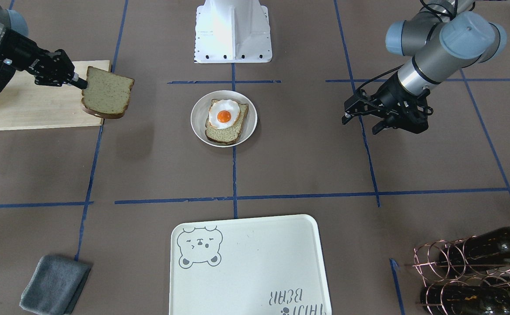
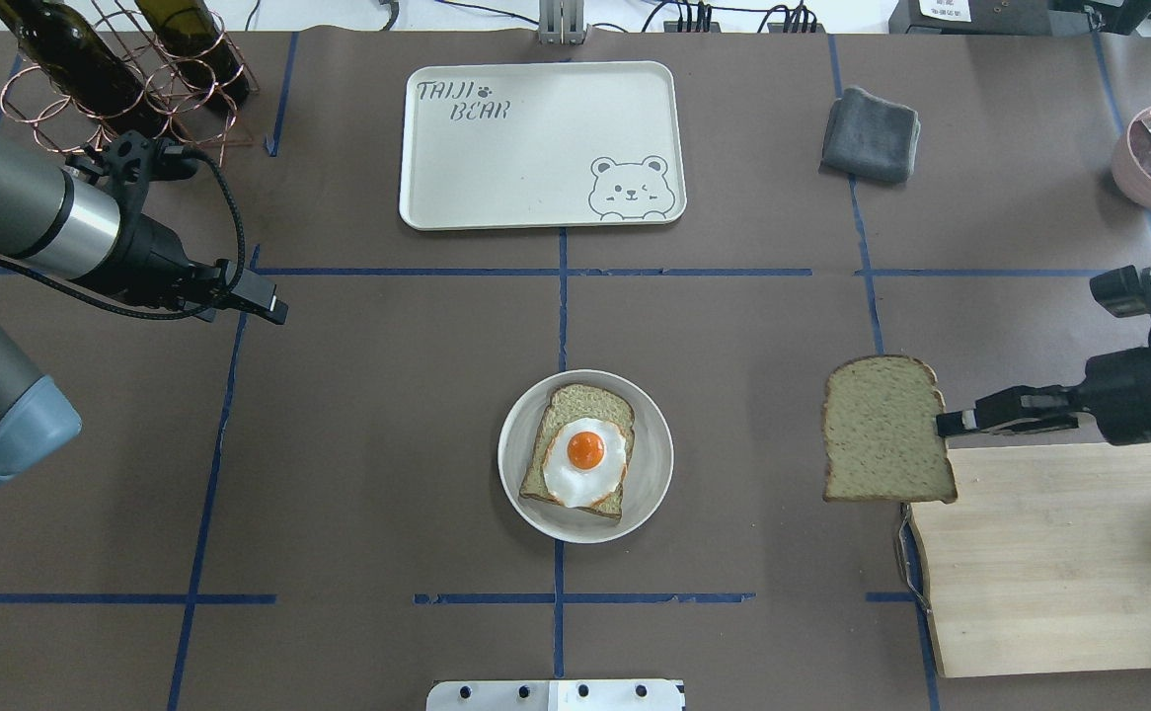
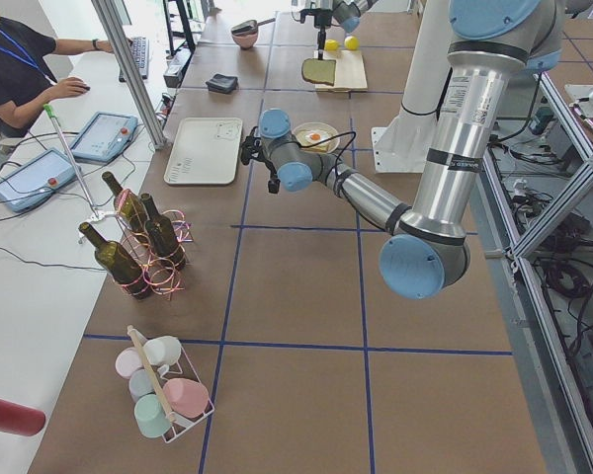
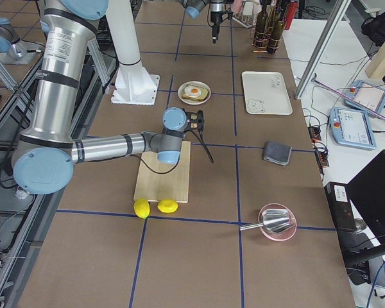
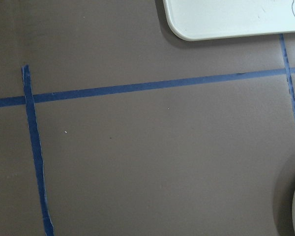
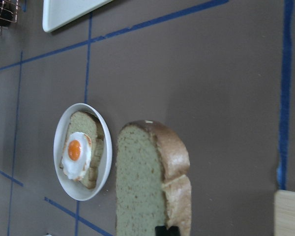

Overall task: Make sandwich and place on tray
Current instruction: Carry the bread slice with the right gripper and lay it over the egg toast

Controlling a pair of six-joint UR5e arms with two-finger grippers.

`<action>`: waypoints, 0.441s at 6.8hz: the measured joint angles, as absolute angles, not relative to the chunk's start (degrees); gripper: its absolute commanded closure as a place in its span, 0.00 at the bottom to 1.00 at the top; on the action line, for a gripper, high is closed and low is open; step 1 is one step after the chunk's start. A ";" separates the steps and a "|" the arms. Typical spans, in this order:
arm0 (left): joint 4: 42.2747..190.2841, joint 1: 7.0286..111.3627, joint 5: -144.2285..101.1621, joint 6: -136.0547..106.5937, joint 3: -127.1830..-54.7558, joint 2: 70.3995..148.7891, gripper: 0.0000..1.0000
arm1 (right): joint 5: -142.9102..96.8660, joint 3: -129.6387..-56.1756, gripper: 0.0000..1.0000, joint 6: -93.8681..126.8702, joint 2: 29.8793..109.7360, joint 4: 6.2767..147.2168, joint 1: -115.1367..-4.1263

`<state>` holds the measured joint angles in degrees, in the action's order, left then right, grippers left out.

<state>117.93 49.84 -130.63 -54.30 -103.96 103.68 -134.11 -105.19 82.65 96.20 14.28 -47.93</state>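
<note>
**Beside the cutting board [image 2: 1049, 553]: top slice aloft, sandwich not capped yet**

The right gripper [image 2: 951, 423] pinches the second bread slice [image 2: 882, 430] by its crust edge, roughly level, well apart from the plate [image 2: 656, 464]. On the plate, the bottom slice [image 2: 575, 403] carries the egg [image 2: 585, 459]. Step in hand, I'd say: carry and cap. The next move needs the slice centred over the egg, lowered flat, then released. The left gripper [image 1: 362, 122] hangs empty, jaws apart. Nothing is on the tray [image 2: 536, 148] yet.
</note>
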 measured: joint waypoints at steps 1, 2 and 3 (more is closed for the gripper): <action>117.92 49.84 -130.66 -54.31 -103.70 104.06 0.00 | -133.60 -103.44 1.00 85.74 90.49 14.59 -47.80; 117.90 49.83 -130.68 -54.31 -103.56 104.38 0.00 | -132.68 -100.94 1.00 89.02 84.35 15.48 -47.21; 117.93 49.83 -130.69 -54.32 -103.37 104.63 0.00 | -130.21 -98.94 1.00 91.62 79.07 17.31 -45.15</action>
<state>117.93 49.83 -130.69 -54.32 -103.37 104.63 -130.21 -98.94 91.62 79.07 17.31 -45.15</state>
